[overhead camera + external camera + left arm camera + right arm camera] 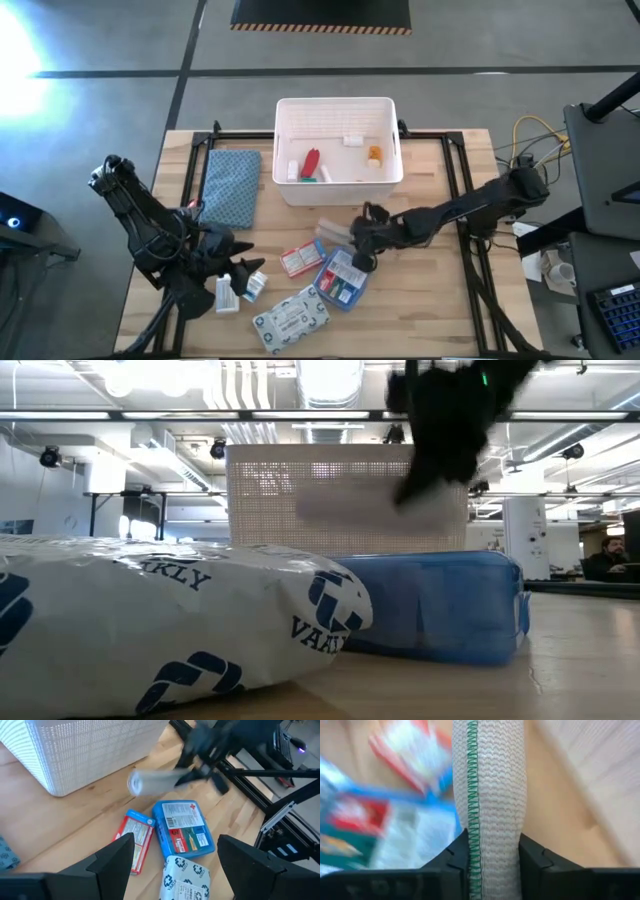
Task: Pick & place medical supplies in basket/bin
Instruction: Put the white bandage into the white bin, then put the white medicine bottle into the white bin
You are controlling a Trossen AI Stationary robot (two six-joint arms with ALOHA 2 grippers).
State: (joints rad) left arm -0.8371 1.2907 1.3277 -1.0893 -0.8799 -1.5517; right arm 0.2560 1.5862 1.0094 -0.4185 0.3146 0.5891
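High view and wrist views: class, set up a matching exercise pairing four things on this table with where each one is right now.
Things:
1. bandage roll
2. red tube
3. blue-grey folded cloth
4. blue first-aid pack

Places:
A. lying flat on the table, left of the white bin
B. clamped between the fingers of the right gripper
C. inside the white bin
D. on the table, just below the right gripper

Pairs: 1-B, 2-C, 3-A, 4-D
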